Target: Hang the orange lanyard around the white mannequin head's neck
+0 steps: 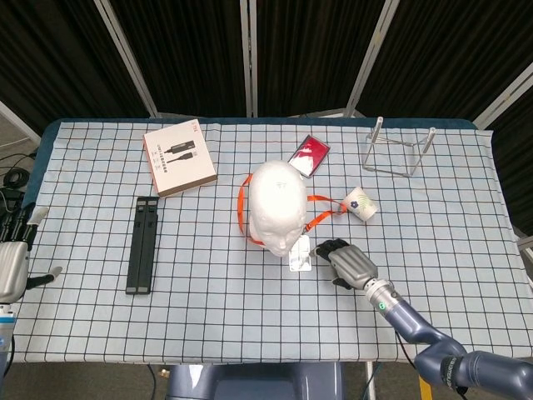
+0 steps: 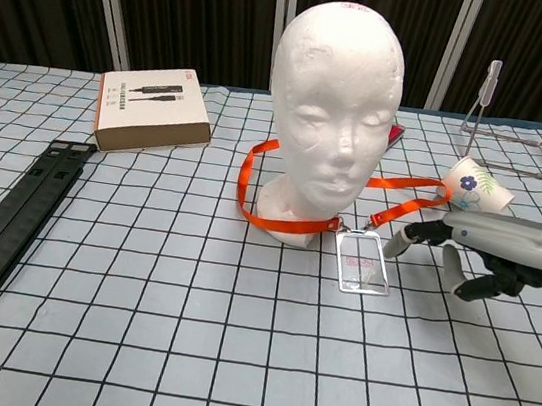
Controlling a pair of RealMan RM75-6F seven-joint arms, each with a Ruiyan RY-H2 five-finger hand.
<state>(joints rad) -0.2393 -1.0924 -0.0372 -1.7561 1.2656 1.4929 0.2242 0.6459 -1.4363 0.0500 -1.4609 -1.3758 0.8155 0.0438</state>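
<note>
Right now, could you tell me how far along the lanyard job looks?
Partly done: the orange lanyard already loops the white mannequin head at its base, one strand trailing toward the paper cup. In hand: nothing; the right hand hovers beside the badge holder, holding nothing. Left: tidying the strap. The left hand sits at the table's edge.
</note>
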